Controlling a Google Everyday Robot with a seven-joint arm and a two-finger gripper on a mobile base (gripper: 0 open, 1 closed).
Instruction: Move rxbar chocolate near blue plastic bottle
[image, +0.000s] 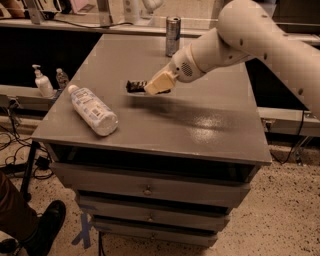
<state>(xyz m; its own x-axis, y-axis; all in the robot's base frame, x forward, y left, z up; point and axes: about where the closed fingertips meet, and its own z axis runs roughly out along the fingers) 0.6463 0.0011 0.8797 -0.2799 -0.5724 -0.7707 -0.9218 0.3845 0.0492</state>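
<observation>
A: On the near left of the desk (220, 120) lies the blue plastic bottle (93, 110), on its side, cap pointing far and left. That is where you are heading. It is round, so I'd expect it to roll if you nudge it.

B: Farther in, about mid-desk, your claw (151, 88) is closed on the right end of the rxbar chocolate (135, 86). The dark left end sticks out toward the bottle. It looks just clear of the surface, though I can't be sure.

A: So carry it left and toward the near edge, low and level.

B: Aim for the bare patch just right of the bottle and stop short of touching it. Lay the bar flat, and release only once it rests on the desk.

A: Then lift the claw straight up, so you don't drag the wrapper along.

B: The silver can (172, 29) stands at the far edge, well apart. Your path leads away from it.
</observation>
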